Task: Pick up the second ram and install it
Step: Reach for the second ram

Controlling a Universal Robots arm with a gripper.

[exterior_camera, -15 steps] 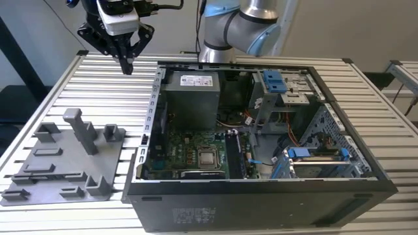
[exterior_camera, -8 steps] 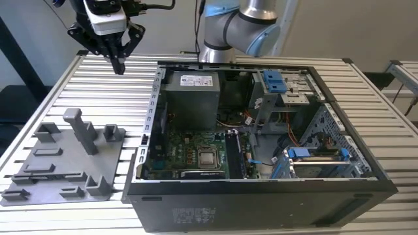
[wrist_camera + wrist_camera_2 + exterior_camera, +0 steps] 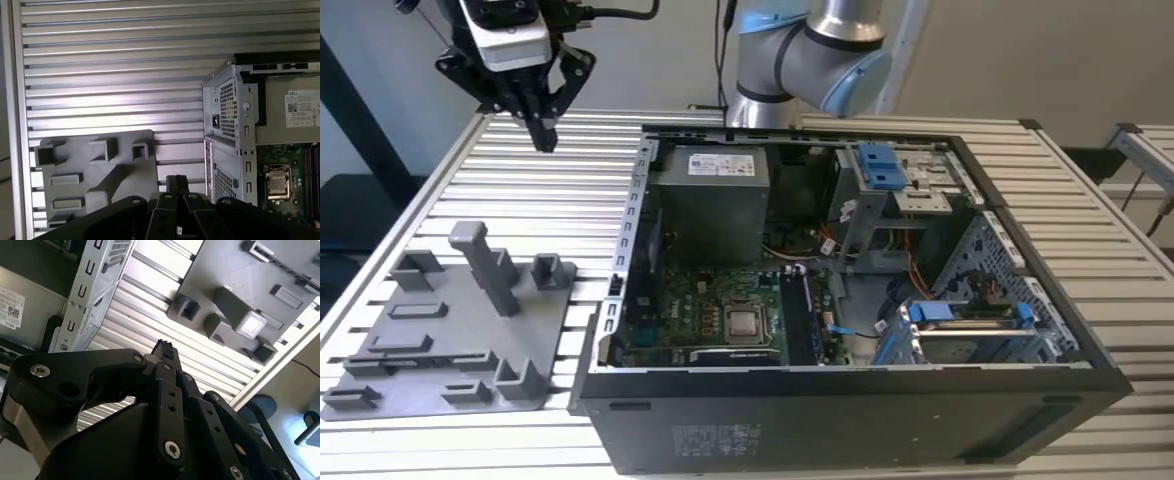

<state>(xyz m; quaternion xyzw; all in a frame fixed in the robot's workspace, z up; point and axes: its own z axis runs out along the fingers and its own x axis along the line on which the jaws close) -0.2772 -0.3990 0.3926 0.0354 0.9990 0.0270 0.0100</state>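
Jaws pressed together, pointing straight down; you cannot tell whether anything thin is pinched between them. Your gripper (image 3: 543, 130) hangs above the slatted tabletop (image 3: 587, 180) at the exterior view's upper left, touching nothing. Below it in that view, the grey tray (image 3: 467, 345) lies flat on the tabletop with its posts upright. Just beside the tray, to the exterior view's right, stands the open black case (image 3: 854, 425). Inside it you see the motherboard (image 3: 707, 300) with the processor (image 3: 747, 322) near its middle. A dark ram (image 3: 795, 315) stands in a slot just to the exterior view's right of the processor; whether this is the second one, you cannot tell. In both wrist views the gripper (image 3: 164, 351) (image 3: 176, 184) shows its tip against bare tabletop between the tray (image 3: 225, 265) (image 3: 125, 165) and the case (image 3: 95, 285) (image 3: 227, 115).
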